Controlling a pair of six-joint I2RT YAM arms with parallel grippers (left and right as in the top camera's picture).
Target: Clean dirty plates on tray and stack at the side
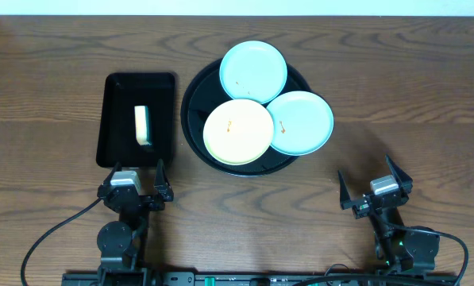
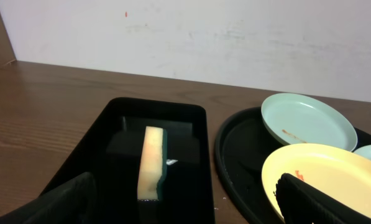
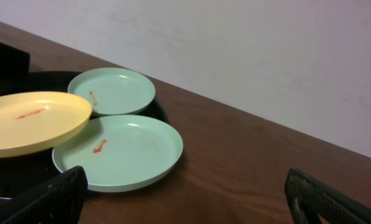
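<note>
Left end effector and right end effector are wide open, empty. Three smudged plates overlap on tray. Sponge stands on edge in small tray, just ahead of left: likely an easy pinch.

From above, the yellow plate covers part of the rim of the right blue plate, and the plates hide most of the floor of the round tray. The orange marks are too small to read. In the left wrist view a finger of the left pincer masks the yellow plate's near part, and the right blue plate is a sliver at the frame edge. The right wrist view cuts the yellow plate at its left edge.
</note>
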